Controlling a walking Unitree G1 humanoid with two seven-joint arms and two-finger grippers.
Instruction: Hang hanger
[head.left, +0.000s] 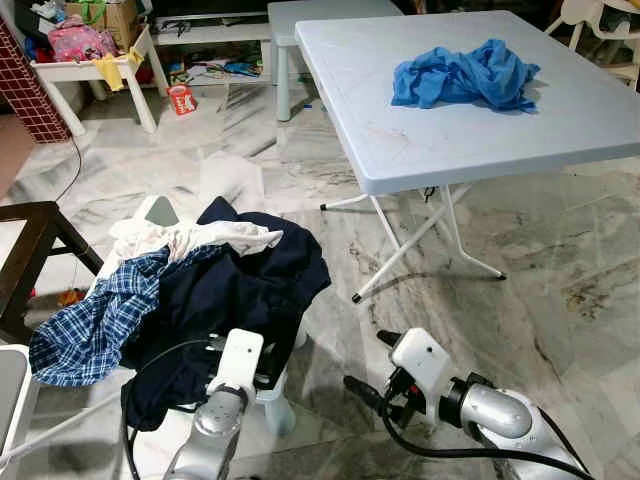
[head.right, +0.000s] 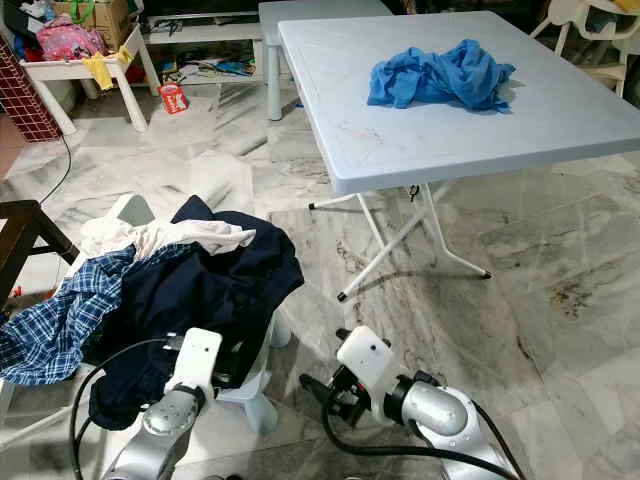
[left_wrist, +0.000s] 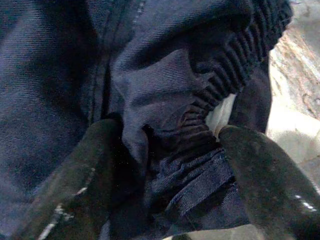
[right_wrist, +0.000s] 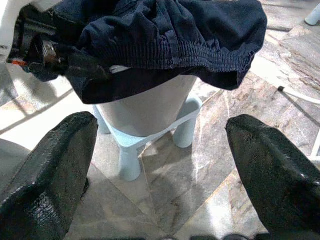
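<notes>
Low in the head view, the left gripper (head.left: 222, 352) is pressed into a dark navy garment (head.left: 235, 290) that lies heaped on a small white plastic stool (head.left: 277, 398). From the left wrist, its 2 fingers (left_wrist: 75, 180) stand spread on either side of a bunched fold of that navy cloth near an elastic, ribbed band, with cloth between them; they are parted, not clamped tight. The right gripper (head.left: 372, 368) hangs just right of the stool, above the marble floor (head.left: 520, 320), apart from the clothes. Its fingers (right_wrist: 55, 165) are wide apart and hold nothing, and past them the navy garment's elastic hem drapes over the stool's seat.

Beside the navy garment on the heap lie a blue plaid shirt (head.left: 90, 320) toward the robot's left and a white cloth (head.left: 190, 238) on the far side. A dark wooden piece of furniture (head.left: 30, 250) stands further left. Ahead on the right is a pale folding table (head.left: 450, 130) with a crumpled blue cloth (head.left: 462, 75) on its top. No hanger can be made out in any of the 4 views.
</notes>
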